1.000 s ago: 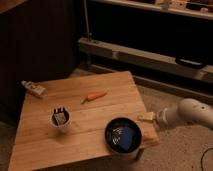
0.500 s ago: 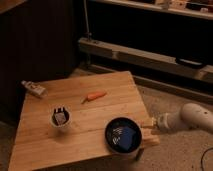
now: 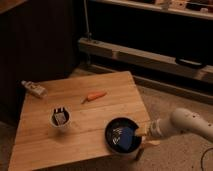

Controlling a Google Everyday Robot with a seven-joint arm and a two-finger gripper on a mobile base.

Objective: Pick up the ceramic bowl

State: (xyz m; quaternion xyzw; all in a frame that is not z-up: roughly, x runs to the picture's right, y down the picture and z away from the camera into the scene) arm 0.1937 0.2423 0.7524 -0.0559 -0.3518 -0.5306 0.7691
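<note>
The ceramic bowl point(image 3: 121, 136) is wide, round and glossy black with a bluish inside. It sits at the front right corner of the wooden table point(image 3: 75, 135). My gripper point(image 3: 144, 133) reaches in from the right on a white arm point(image 3: 185, 122) and is at the bowl's right rim, level with it. I cannot see whether it touches the rim.
A white cup point(image 3: 60, 118) with a dark inside stands at the table's front left. An orange carrot point(image 3: 94, 96) lies mid-table and a small bottle point(image 3: 34, 88) lies at the far left corner. A dark cabinet and a low metal shelf point(image 3: 150, 57) stand behind.
The arm has come in from the right and dropped lower, bringing the gripper up against the bowl's right rim. The bowl has not moved.
</note>
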